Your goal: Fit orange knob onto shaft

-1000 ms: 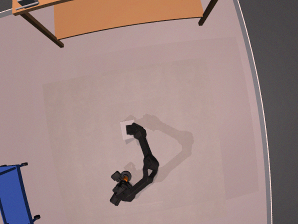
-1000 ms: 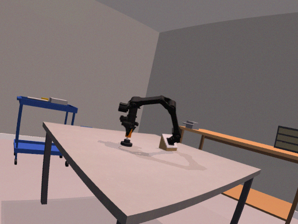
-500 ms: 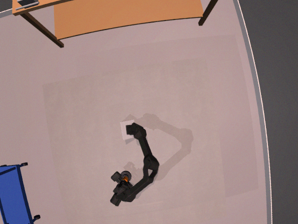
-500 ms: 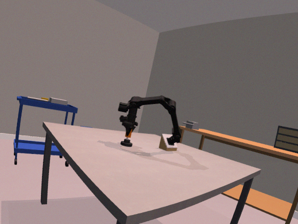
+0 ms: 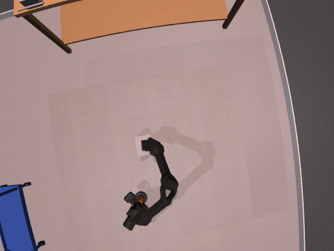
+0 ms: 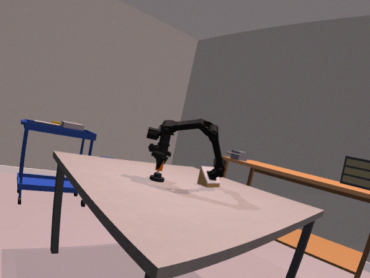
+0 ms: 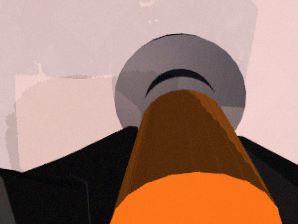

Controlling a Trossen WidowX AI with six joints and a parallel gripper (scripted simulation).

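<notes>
The orange knob (image 5: 140,200) (image 6: 161,166) (image 7: 195,200) is upright between the fingers of my gripper (image 6: 159,165) (image 7: 184,140), which is shut on it. The round pedestal (image 5: 144,194) (image 6: 157,179) (image 7: 130,90) stands on the table directly beneath the knob. In the exterior view a short bit of the silver shaft (image 6: 158,172) shows between the knob's lower end and the pedestal's dark raised middle, so the knob is not down on the pedestal. The wrist view shows the knob's lower end over the pedestal's middle. The knob's hole and the shaft's flat side are hidden.
The arm's base stands on a white-topped wedge block (image 5: 138,145) (image 6: 202,179) on the table (image 6: 192,214). A blue cart (image 5: 14,218) (image 6: 59,130) and an orange-topped bench (image 5: 140,17) (image 6: 279,174) stand away from the table.
</notes>
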